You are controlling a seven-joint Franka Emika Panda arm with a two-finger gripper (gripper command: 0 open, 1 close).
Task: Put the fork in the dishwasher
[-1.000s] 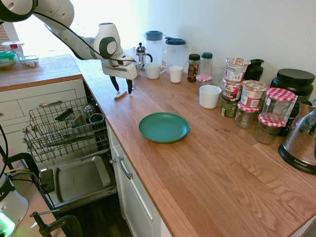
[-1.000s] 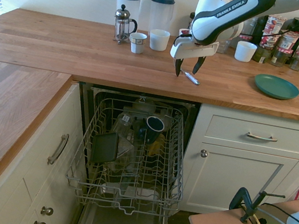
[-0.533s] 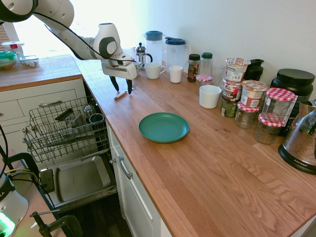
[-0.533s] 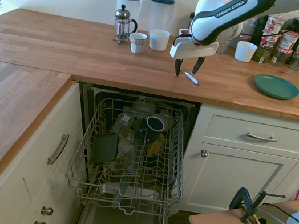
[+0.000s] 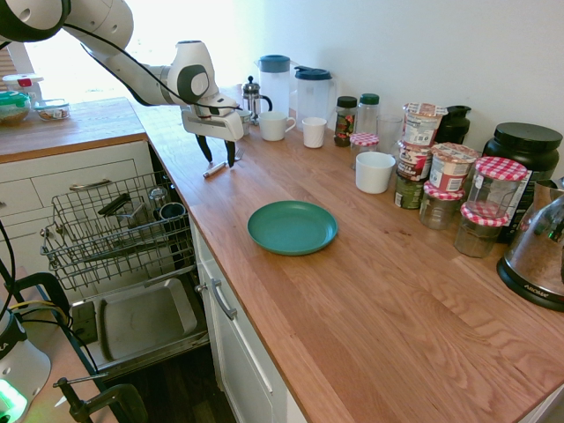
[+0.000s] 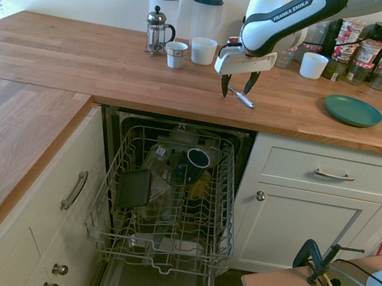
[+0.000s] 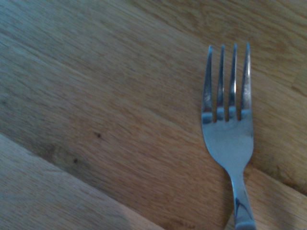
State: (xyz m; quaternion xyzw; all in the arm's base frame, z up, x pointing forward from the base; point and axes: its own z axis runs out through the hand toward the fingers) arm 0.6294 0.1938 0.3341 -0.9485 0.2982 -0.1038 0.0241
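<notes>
The silver fork (image 5: 214,169) lies flat on the wooden counter (image 5: 370,291) near its front edge, above the open dishwasher (image 6: 165,205). In the second exterior view the fork (image 6: 243,98) sits just right of my gripper. The wrist view shows its tines and neck close up, fork (image 7: 229,139). My gripper (image 5: 218,152) hangs open just above the counter, fingers pointing down, with the fork close beside its fingertips and nothing between them. The gripper (image 6: 235,86) holds nothing. The dishwasher's grey wire rack (image 5: 115,231) is pulled out with dishes in it.
A green plate (image 5: 292,227) lies further along the counter. A French press (image 6: 156,31), two jugs and white cups (image 6: 203,50) stand behind the gripper. Jars, a white bowl (image 5: 374,172) and a kettle (image 5: 538,256) line the wall. White drawers (image 6: 334,172) flank the dishwasher.
The gripper has shifted slightly away from the fork. The fork has not moved.
</notes>
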